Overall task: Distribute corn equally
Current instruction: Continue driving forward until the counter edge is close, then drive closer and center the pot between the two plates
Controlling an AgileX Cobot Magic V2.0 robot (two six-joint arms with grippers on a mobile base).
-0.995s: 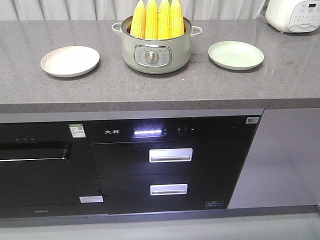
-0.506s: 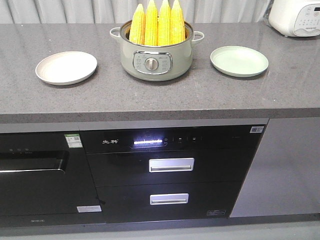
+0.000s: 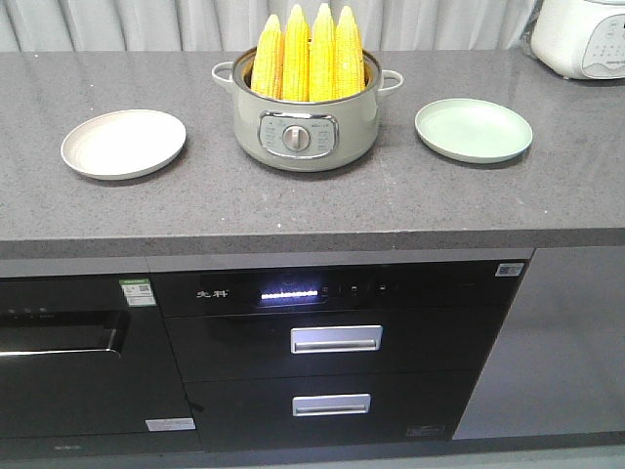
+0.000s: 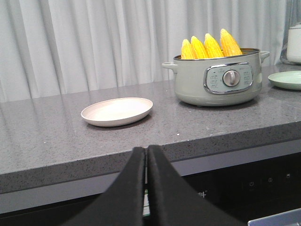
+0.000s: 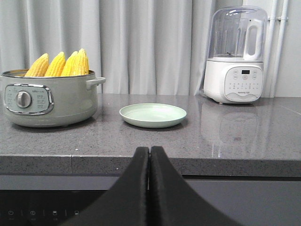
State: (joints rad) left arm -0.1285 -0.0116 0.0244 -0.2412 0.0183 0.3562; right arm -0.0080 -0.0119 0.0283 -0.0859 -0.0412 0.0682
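Standing upright in the pot (image 3: 356, 127) on the counter (image 3: 293, 200), four cobs of corn (image 3: 296, 54) are seen between a beige plate (image 3: 123, 144) and a green plate (image 3: 474, 130). The left gripper (image 4: 146, 149) and right gripper (image 5: 149, 149) are pressed closed, nothing held.

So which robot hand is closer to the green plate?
The right one. The right fingers point straight at the green plate past the counter edge; the left fingers face the white plate, with the pot between them and the green one.
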